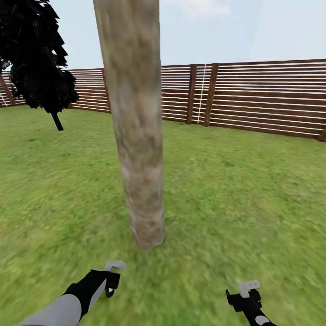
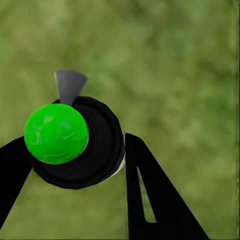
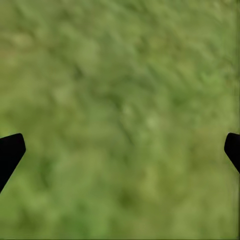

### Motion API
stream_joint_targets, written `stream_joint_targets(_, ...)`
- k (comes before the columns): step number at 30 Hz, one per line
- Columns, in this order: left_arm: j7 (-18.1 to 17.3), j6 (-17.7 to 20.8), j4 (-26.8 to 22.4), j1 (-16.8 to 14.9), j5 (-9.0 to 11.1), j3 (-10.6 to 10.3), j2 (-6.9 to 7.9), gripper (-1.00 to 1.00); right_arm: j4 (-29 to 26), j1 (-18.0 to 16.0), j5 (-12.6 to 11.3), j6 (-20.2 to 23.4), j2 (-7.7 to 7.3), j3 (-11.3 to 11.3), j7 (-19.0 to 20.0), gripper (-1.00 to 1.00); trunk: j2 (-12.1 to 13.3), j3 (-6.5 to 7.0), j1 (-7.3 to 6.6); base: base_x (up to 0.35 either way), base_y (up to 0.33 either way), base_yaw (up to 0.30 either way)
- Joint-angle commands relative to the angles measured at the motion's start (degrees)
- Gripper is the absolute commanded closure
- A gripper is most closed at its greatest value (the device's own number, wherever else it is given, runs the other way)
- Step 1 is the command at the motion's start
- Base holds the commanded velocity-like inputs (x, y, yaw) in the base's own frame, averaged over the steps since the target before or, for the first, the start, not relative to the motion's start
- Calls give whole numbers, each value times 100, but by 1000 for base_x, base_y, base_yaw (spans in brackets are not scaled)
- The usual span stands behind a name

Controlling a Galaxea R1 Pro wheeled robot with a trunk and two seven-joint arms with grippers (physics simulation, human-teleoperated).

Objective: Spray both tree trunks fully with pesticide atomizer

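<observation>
One tree trunk, a pale grey-brown mottled column, rises from the grass floor right in front of me in the head view. My left gripper hangs low, short of the trunk's base and a little to its left. In the left wrist view this left gripper is shut on the pesticide atomizer, a round black bottle whose top shows bright green, with a grey nozzle. My right gripper hangs to the right of the trunk, and the right wrist view shows it open over bare grass.
A brown slatted wooden fence closes the lawn behind the trunk. A near-black conifer stands at the far left. Open grass lies on both sides of the trunk.
</observation>
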Motion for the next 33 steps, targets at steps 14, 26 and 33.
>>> stream_joint_targets(14,11,-7,-47,25,-54,6,-26,100,-2,99,-52,-8,32,51,-3,-100,-2,-5,1,-141,-140,-237)
stream_joint_targets(26,5,266,-1057,5,-51,-15,-210,100,-28,100,-60,-8,27,48,5,-100,-2,-5,1,-8,0,-229)
stream_joint_targets(33,-239,1020,-1609,33,-59,324,572,100,-29,100,-61,-9,22,45,6,-100,-2,-5,1,0,0,-5)
